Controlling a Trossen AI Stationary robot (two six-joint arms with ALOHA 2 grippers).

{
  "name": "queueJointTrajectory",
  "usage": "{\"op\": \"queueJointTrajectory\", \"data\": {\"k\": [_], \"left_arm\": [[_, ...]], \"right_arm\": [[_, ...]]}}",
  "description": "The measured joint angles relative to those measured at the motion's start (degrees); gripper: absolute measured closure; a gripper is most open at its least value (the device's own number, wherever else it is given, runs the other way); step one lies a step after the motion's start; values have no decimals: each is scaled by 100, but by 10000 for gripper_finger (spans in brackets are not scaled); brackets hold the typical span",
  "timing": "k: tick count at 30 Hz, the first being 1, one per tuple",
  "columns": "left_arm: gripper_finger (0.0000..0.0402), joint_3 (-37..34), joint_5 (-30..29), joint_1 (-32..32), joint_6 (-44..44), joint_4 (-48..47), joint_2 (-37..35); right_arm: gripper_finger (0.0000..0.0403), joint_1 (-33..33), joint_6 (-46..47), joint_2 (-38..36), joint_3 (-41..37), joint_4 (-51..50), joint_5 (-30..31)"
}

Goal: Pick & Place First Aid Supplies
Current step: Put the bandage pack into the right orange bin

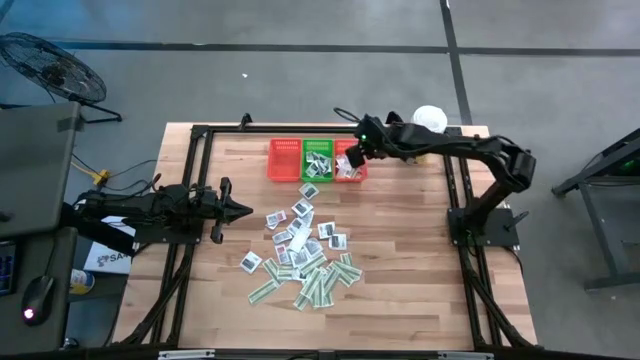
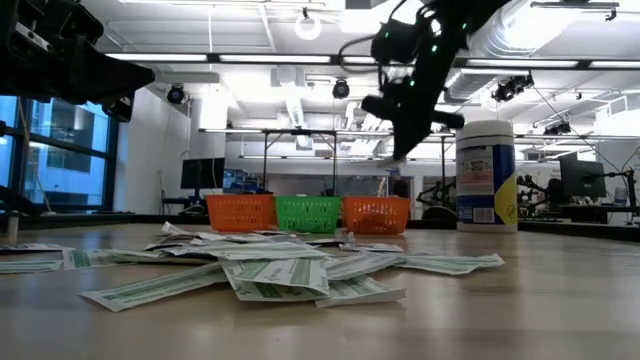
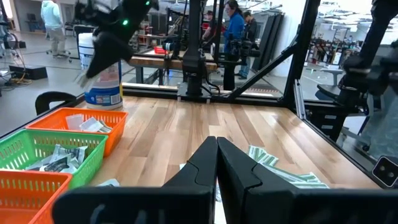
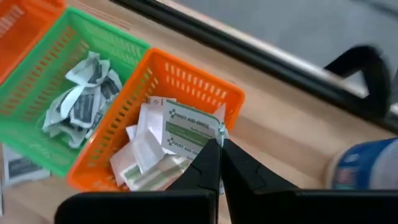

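Small white and green-and-white packets (image 1: 305, 255) lie loose in a pile at the table's middle and near side, also seen in the low view (image 2: 270, 268). Three mesh baskets stand in a row at the far edge: red (image 1: 285, 160), green (image 1: 318, 158) and orange (image 4: 186, 93); the green and orange ones hold packets. My right gripper (image 4: 220, 144) hangs above the orange basket, shut on a green-and-white packet (image 4: 186, 130). My left gripper (image 1: 240, 209) is shut, holds nothing, and waits above the table left of the pile. My right gripper pinches the green-and-white packet by one edge (image 4: 219, 129) between its two fingertips, coming from above and slanting down. The packet is lifted clear and hangs tilted over the packets in the orange basket.
A white tub with a blue label (image 1: 430, 118) stands at the far edge, right of the baskets and close to my right arm. A black frame (image 1: 200, 135) borders the table. Bare wood lies on the right half (image 1: 410, 240). People (image 3: 236, 28) stand in the room beyond.
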Motion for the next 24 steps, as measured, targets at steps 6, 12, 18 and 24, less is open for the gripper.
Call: {"op": "queueJointTrajectory", "data": {"k": [6, 12, 18, 24], "left_arm": [[400, 0, 0, -2, 0, -2, 2], [400, 0, 0, -2, 0, -1, 2], [400, 0, 0, -1, 0, -1, 0], [400, 0, 0, -1, 0, -1, 1]], "right_arm": [[403, -193, 252, 645, 0, 699, -699], [403, -327, 235, 1122, 115, 827, -737], [399, -364, 101, 1342, 219, 912, -810], [365, -402, 98, 1368, 216, 926, -940]]}}
